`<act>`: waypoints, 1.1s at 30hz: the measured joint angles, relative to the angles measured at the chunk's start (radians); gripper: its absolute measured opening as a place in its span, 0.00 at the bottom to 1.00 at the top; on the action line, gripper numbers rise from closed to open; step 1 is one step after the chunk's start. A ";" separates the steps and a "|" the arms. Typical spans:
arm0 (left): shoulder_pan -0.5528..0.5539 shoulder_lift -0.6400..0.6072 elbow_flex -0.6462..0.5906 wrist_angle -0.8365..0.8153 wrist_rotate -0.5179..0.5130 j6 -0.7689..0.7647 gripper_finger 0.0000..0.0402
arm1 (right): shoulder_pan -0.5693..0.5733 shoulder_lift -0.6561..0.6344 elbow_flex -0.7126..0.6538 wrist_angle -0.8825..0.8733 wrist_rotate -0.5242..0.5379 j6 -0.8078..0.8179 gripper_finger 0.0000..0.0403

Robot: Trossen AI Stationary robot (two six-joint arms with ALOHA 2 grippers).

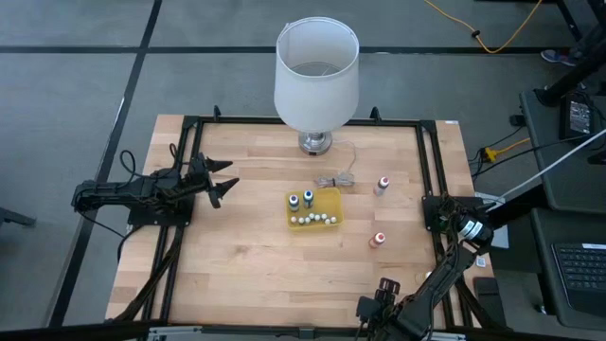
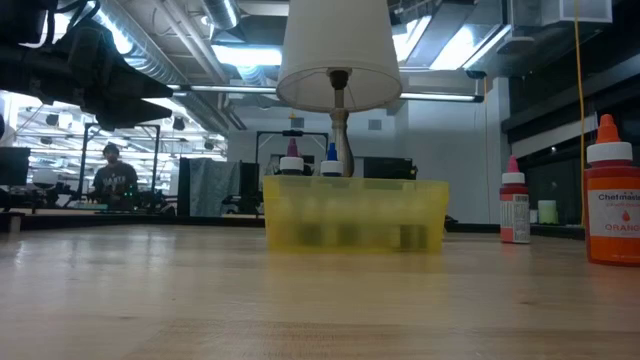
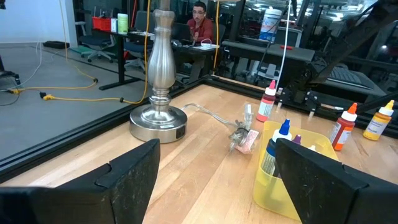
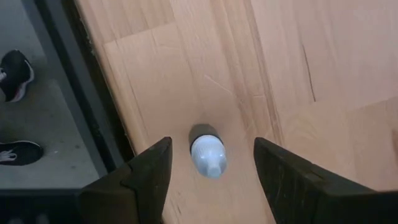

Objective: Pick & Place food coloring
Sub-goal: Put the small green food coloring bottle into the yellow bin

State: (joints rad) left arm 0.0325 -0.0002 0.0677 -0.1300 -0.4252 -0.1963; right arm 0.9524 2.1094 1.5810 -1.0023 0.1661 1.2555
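**Right claw poised over a lone bottle at the desk's near edge**

From above, we see the wooden desk [image 1: 246, 246] with a yellow tray [image 1: 327, 203] near its middle; a purple-topped and a blue-topped food coloring bottle [image 1: 301, 200] stand in it beside a row of white tops. Two red-topped bottles [image 1: 378, 240] stand apart on the wood to the tray's right. A white lampshade [image 1: 316, 76] rises at the far edge. The left claw [image 1: 224, 181] rests at the left side, fingers spread wide and holding nothing. The right claw [image 1: 383, 296] sits at the near edge, right of centre.

At desk height, we see the tray's wall [image 2: 355, 212] under the lamp, a red-topped bottle [image 2: 514, 206] right of it and an orange-labelled bottle [image 2: 612, 195] at the picture's edge.

Through the left wrist, we see the lamp base [image 3: 158, 118], the tray, and a person seated beyond the desk.

Through the right wrist, we see a white-topped bottle [image 4: 208, 156] standing between the parted fingers [image 4: 140, 177], untouched, near the desk's edge; a person's shoes show on the floor.
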 joint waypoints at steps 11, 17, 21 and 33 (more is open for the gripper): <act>0.000 0.000 0.000 0.000 0.000 0.000 0.78 | 0.000 0.000 0.000 0.001 0.000 -0.026 0.33; 0.000 0.000 0.000 0.000 0.000 0.000 0.77 | 0.000 0.000 0.000 0.005 0.000 -0.062 0.15; 0.000 0.000 0.000 0.000 0.000 0.000 0.78 | -0.014 -0.003 0.000 0.008 -0.011 -0.099 0.14; 0.000 0.000 0.000 0.000 0.000 0.000 0.77 | -0.139 -0.087 0.000 0.001 -0.049 -0.306 0.15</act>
State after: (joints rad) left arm 0.0322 -0.0002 0.0677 -0.1300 -0.4252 -0.1961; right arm 0.8130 2.0223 1.5814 -1.0013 0.1167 0.9499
